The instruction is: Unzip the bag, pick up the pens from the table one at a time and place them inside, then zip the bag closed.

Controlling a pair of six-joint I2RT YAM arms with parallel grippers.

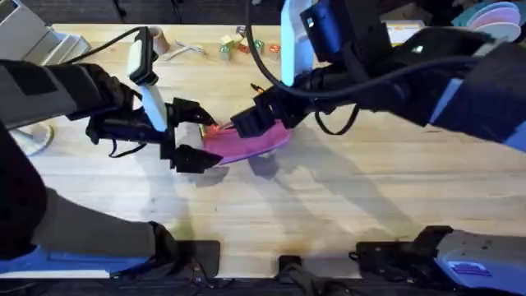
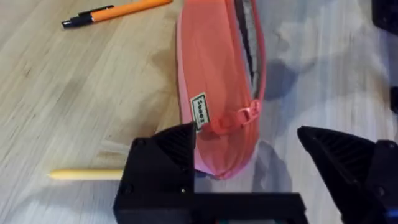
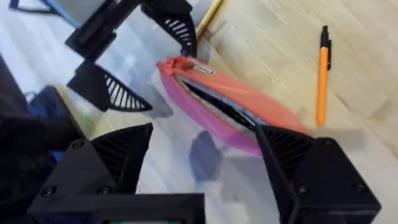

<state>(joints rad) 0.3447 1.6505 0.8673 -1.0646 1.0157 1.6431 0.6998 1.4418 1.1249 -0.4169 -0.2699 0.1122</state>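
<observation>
The pink bag lies on the table, its zipper partly undone and grey lining showing. My left gripper is open and straddles the bag's end where the zipper pull sits. My right gripper is open too, hovering over the bag's other end. One orange pen with a black tip lies beyond the bag. A yellowish pen lies beside my left gripper.
Small colourful items are scattered along the table's far edge. Stacked plates stand at the back right. A white object sits at the left edge. Bare wood stretches across the front of the table.
</observation>
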